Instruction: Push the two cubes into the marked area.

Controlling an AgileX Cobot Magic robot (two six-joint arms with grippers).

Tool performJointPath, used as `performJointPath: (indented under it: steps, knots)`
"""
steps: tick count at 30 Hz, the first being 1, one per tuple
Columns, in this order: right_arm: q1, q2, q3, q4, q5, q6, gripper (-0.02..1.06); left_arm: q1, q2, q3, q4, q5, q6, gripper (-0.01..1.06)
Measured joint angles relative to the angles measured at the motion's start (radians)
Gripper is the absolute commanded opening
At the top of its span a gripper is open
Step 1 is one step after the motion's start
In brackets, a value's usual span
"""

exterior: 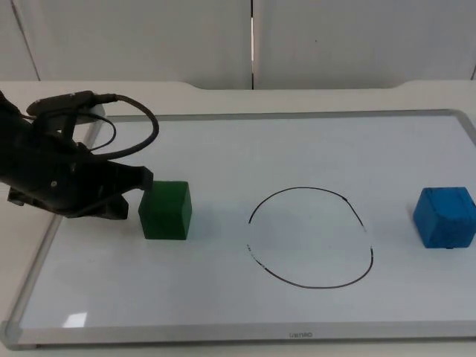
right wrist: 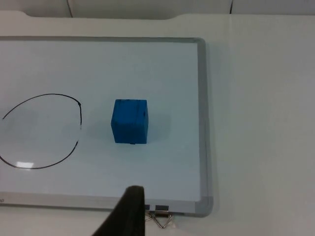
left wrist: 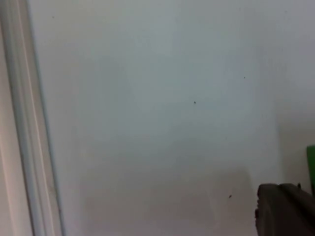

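- Left gripper (exterior: pixel 134 195): low over the whiteboard (exterior: pixel 223 149), hard against the outer face of the green cube (exterior: pixel 166 210). Touching or just short of it; cannot tell which from the top view. Jaws state: cannot tell, the black body hides the gap.
- Green cube: on the whiteboard, outside the marked area (exterior: pixel 311 236) (hand-drawn black ring near the board's middle). Cube sits between the left gripper and the ring, near the ring's left side but clear of the line.
- Key relation: gripper, green cube and ring lie roughly on one line across the board, so a straight push away from the left arm should carry the cube inward. Judged: this push is the step in hand.
- Left wrist view: a sliver of green cube (left wrist: pixel 311 167) just beside the black fingertip (left wrist: pixel 285 209).
- Blue cube (exterior: pixel 445 216): on the far right of the board, outside the ring, near the right frame edge. Right arm is the nearer one for it.
- Right gripper: waiting, set back off the board's corner; one dark fingertip (right wrist: pixel 129 211) seen, blue cube (right wrist: pixel 130 121) well ahead of it. Jaws state: cannot tell.
- Progress, judged: neither cube inside yet.
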Motion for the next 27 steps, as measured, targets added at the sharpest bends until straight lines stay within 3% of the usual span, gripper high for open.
performJointPath:
  steps: [17,27]
  knots:
    - [0.0,0.0,0.0,0.0,0.0,0.0,1.05,0.0,0.006,0.0,-0.044,0.046,0.035,0.0]
    - [0.0,0.0,0.0,0.0,0.0,0.0,1.05,-0.059,0.006,0.0,-0.057,0.044,0.046,0.0]
